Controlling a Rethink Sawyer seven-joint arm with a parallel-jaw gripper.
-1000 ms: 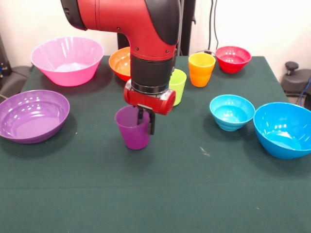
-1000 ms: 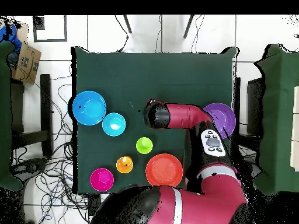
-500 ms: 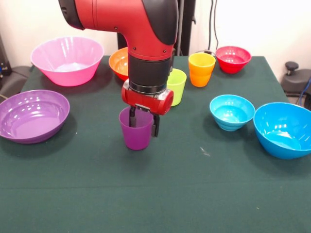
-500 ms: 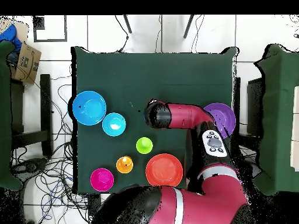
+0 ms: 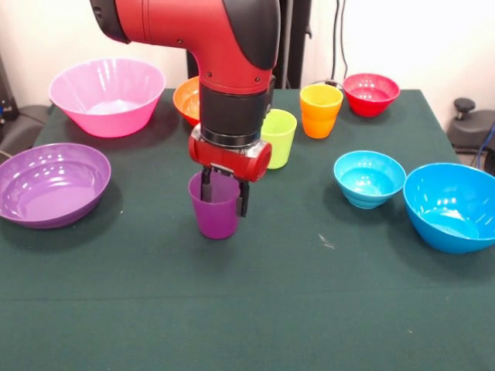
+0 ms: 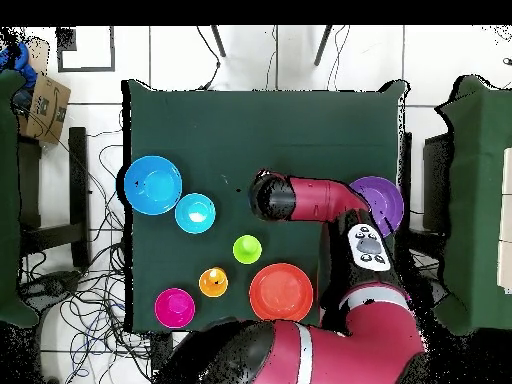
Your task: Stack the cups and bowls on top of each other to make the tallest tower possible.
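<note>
The purple cup (image 5: 215, 209) stands upright on the green table (image 5: 325, 309), left of centre. My gripper (image 5: 223, 192) hangs right over it, open: one finger reaches inside the cup and the other is outside its right wall. The lime green cup (image 5: 280, 137) and the orange cup (image 5: 320, 110) stand behind it. Around them sit the pink bowl (image 5: 107, 95), orange bowl (image 5: 189, 100), purple bowl (image 5: 51, 184), red bowl (image 5: 370, 93), small light blue bowl (image 5: 369, 178) and big blue bowl (image 5: 452, 205). In the overhead view the arm's wrist (image 6: 270, 197) hides the purple cup.
From above, the big blue bowl (image 6: 152, 184), light blue bowl (image 6: 195, 212), green cup (image 6: 247, 249) and orange cup (image 6: 213, 282) lie left of the arm. The purple bowl (image 6: 383, 200) sits on its right. Cables run over the floor around the table.
The fingers have spread apart and let go of the cup's rim. The purple cup, tilted a second ago, now stands level. The wrist has stayed at the same height.
</note>
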